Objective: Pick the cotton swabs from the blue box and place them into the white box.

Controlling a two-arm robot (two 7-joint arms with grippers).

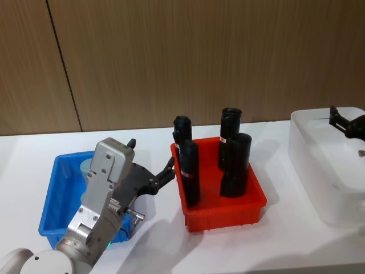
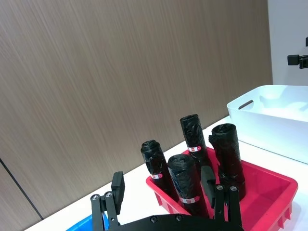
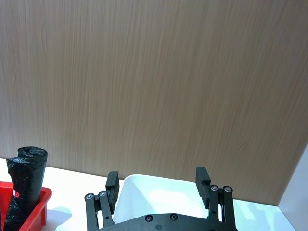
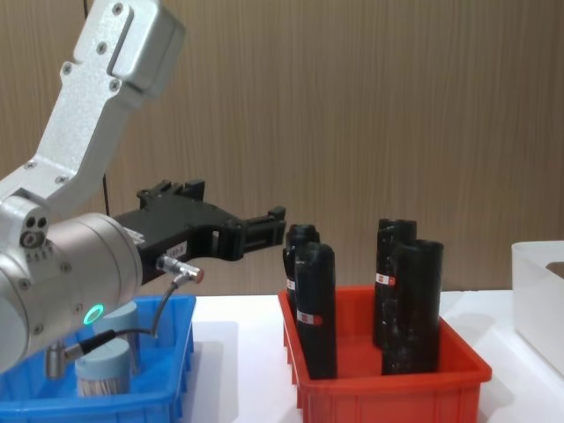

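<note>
open, empty left end effector (image 1: 150, 155) beside tall black cylinders (image 1: 189, 171), could topple one if swung sideways; right end effector (image 3: 157, 178) open above white plastic box (image 1: 308, 148).

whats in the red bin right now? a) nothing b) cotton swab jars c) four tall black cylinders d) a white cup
c: four black cylinders stand upright in the red bin, while a cotton swab jar sits in the blue box.

Black cylinders (image 1: 235, 165) are bearing red-white labels (image 4: 306, 316); the bin (image 1: 251, 212) is showing red, the blue box (image 1: 50, 201) bright blue.
</note>
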